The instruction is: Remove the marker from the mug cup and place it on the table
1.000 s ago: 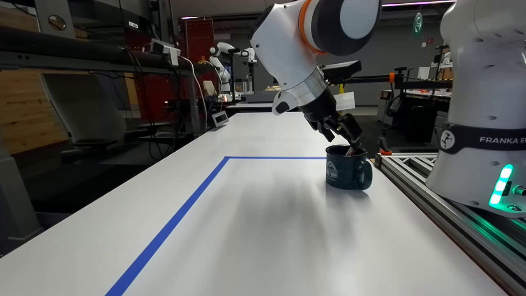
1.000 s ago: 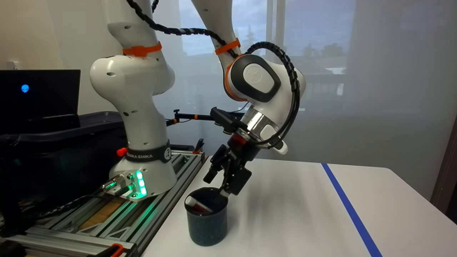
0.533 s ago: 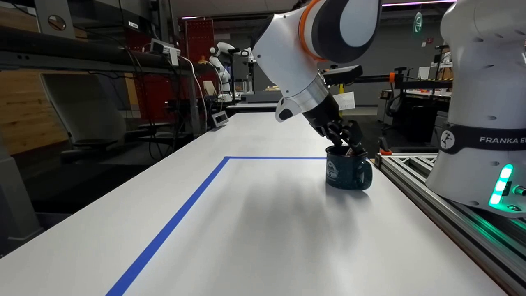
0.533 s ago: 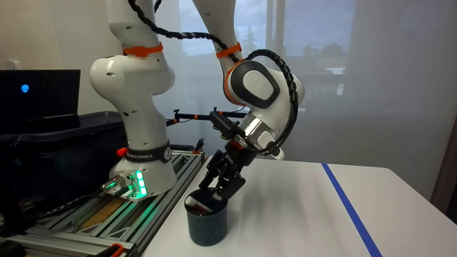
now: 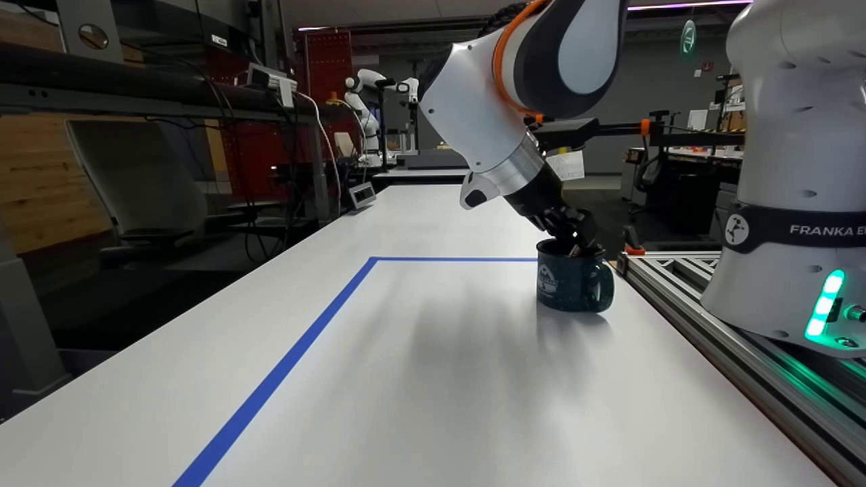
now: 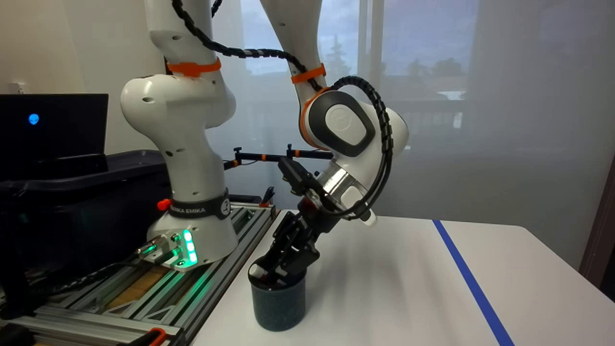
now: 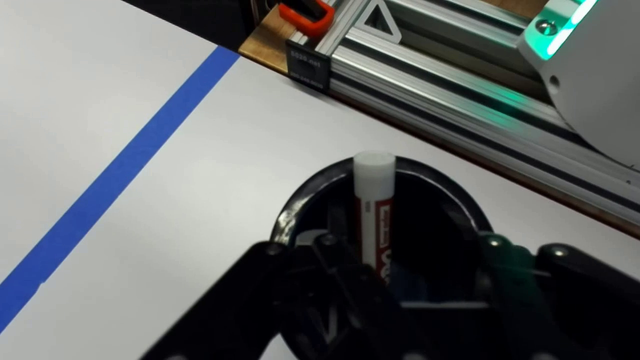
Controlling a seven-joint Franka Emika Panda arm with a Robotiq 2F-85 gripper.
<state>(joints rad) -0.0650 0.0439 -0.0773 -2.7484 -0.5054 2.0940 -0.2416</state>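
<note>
A: Where was the red-and-white marker [image 7: 375,210]?

B: Inside the dark teal mug [image 5: 572,287], leaning, not yet out on the surface [image 5: 419,406]. White end up, apparently against the rim on the side nearer the railed edge. Inferred cause: the mug was too wide to keep so thin a stick vertical.

A: Mug position?

B: Upright, near the surface's long edge beside the aluminium rails [image 7: 430,97], handle [image 5: 599,287] angled partly toward that edge. A blue tape line [image 7: 132,162] ran to the same edge.

A: State of the hand [image 7: 407,255]?

B: Unclenched, by the wrist view. Fingers stood apart with the marker between them, much closer to one finger; lower barrel hidden behind the linkage. Tips were below the rim, so contact could not be confirmed.

A: Why the slant?

B: My reading: to set the fingers across the barrel rather than down its length. Step judged as lining up for the grasp; placing not begun.

A: Requirement for the next move?

B: It called for bringing the fingers together on the barrel, then lifting clear of the rim. Risk noted: a finger snagging the wall might have dragged the mug toward the railed edge.
</note>
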